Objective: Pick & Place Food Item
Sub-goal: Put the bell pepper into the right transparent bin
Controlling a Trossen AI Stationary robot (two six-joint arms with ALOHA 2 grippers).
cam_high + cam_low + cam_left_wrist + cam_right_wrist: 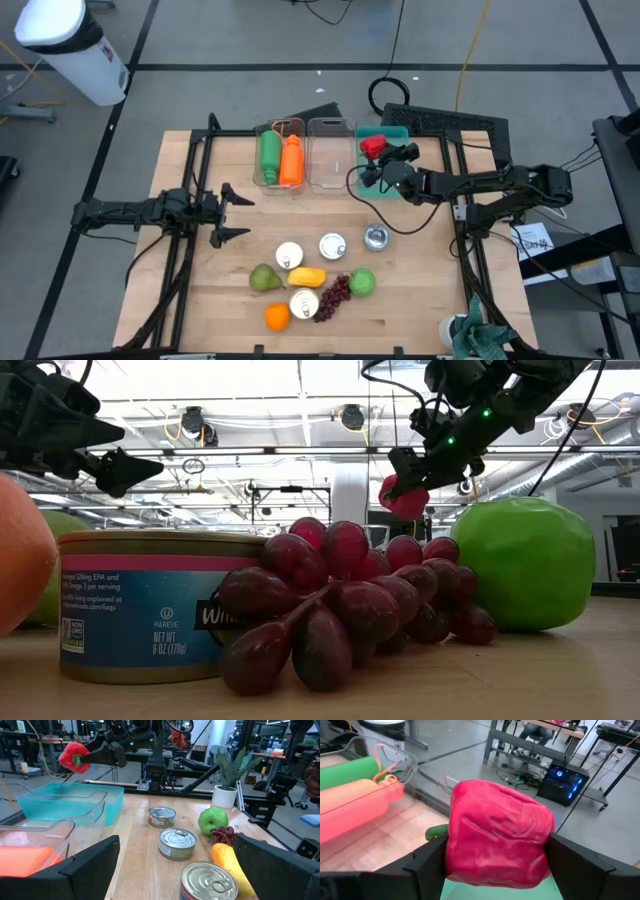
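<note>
Right hand (378, 152) gripping red pepper (372, 146) above teal bin (395, 131)

The shallow teal plastic bin (396, 133) at 1 o'clock lay open from above. A clear empty plastic bin (327, 150) bordered it toward 12 o'clock.

Bright overhead light; soft shadows, blurred backgrounds.

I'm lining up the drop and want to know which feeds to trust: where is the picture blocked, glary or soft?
Right wrist view: the red pepper fills the frame and hides most of the teal bin. Low view: grapes and can crowd the foreground, ceiling lights backlight the right gripper. Left wrist view: the nearest can looks soft. High view: unobstructed, evenly lit.
</note>
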